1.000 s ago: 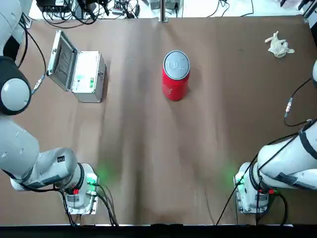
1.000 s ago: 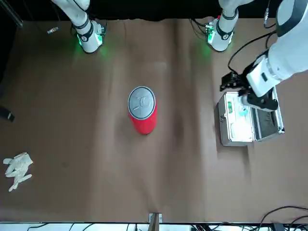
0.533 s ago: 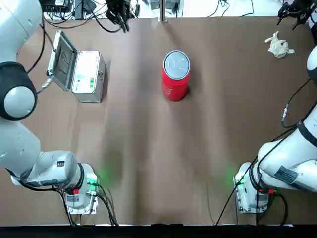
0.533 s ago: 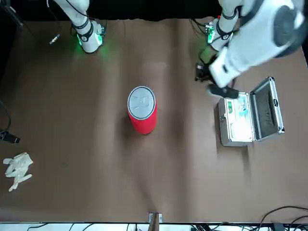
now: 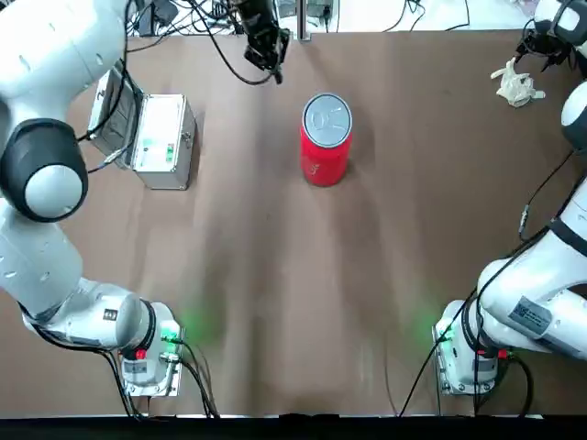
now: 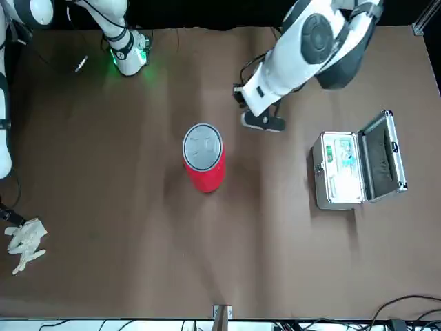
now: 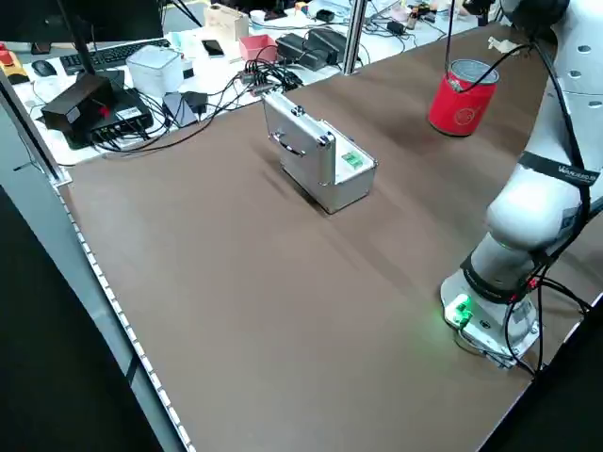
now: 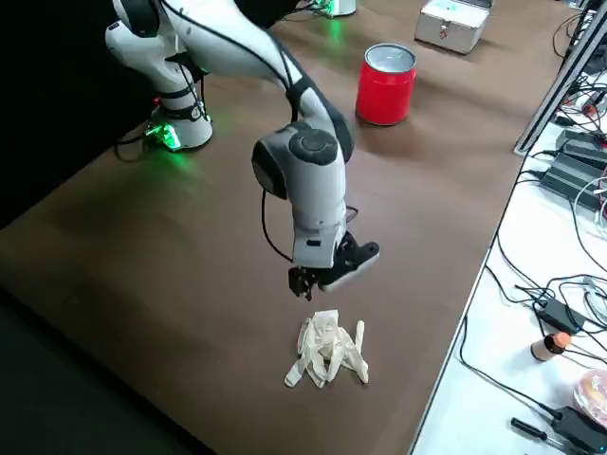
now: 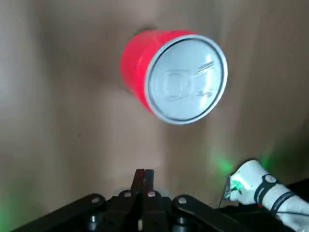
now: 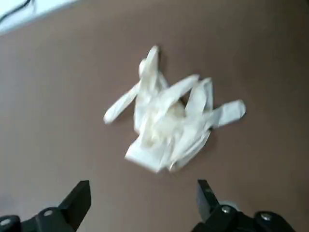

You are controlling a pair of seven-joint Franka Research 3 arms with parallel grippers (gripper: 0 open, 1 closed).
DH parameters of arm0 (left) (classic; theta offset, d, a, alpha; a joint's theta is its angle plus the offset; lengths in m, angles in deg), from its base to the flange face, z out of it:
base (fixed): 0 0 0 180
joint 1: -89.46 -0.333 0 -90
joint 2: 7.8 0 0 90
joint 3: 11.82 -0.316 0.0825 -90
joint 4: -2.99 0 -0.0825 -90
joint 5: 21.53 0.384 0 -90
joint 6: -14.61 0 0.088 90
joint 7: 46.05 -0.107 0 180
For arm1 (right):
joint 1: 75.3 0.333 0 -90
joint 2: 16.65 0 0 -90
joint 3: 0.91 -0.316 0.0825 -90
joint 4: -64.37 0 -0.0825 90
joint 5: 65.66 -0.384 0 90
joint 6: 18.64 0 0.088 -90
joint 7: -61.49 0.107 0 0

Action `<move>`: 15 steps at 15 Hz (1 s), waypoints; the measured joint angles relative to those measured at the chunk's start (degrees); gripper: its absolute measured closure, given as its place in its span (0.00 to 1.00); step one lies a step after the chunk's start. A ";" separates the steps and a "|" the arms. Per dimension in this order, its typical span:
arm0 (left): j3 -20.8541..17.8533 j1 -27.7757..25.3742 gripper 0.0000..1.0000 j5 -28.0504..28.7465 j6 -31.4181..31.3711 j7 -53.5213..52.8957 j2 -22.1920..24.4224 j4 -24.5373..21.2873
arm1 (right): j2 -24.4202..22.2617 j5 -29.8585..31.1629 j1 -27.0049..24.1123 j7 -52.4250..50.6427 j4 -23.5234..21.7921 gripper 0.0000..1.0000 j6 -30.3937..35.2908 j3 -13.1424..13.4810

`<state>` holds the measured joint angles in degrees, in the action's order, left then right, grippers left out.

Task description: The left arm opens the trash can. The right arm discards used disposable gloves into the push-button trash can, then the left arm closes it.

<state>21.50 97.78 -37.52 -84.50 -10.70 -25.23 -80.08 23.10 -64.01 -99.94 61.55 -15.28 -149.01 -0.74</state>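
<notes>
Both tools are further over the desk now: seen from overhead, the left tool has swung nearer the red can, and the right tool has come close beside the gloves. From the front, the can stands upright, well apart from the gloves. At the left wrist, the fingers are together, the lid looks shut; opening seems the step, so I'd press the lid next. At the right wrist, the fingers are wide, holding nothing.

Brown-covered table beside a white desk with a keyboard and tangled black cables.
</notes>
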 joint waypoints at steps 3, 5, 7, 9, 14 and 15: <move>-0.07 4.46 0.99 3.38 -8.24 3.82 -3.55 0.02 | 3.38 0.12 -0.14 0.53 0.14 0.03 -8.77 2.15; -0.09 7.82 0.99 6.86 -14.11 8.89 -5.96 0.16 | 5.84 0.14 -0.13 0.61 0.68 0.03 -11.89 3.28; -0.14 10.44 0.99 9.77 -19.14 12.92 -8.25 0.78 | 8.11 0.15 -0.07 2.67 1.40 0.03 -14.65 3.89; -0.78 13.28 0.99 12.61 -25.01 15.87 -12.00 2.08 | 10.60 0.27 0.41 5.97 2.64 0.04 -17.11 4.13; -7.43 19.69 0.99 15.16 -35.56 16.06 -17.48 2.93 | 13.59 0.32 1.10 11.13 6.19 0.04 -18.87 4.16; -10.32 22.13 0.99 15.20 -36.74 16.06 -18.01 3.20 | 14.17 0.32 1.24 11.42 6.59 0.04 -19.28 4.17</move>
<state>11.19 119.91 -22.33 -121.24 5.36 -43.24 -76.88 37.27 -63.69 -98.71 72.97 -8.69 -168.29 3.43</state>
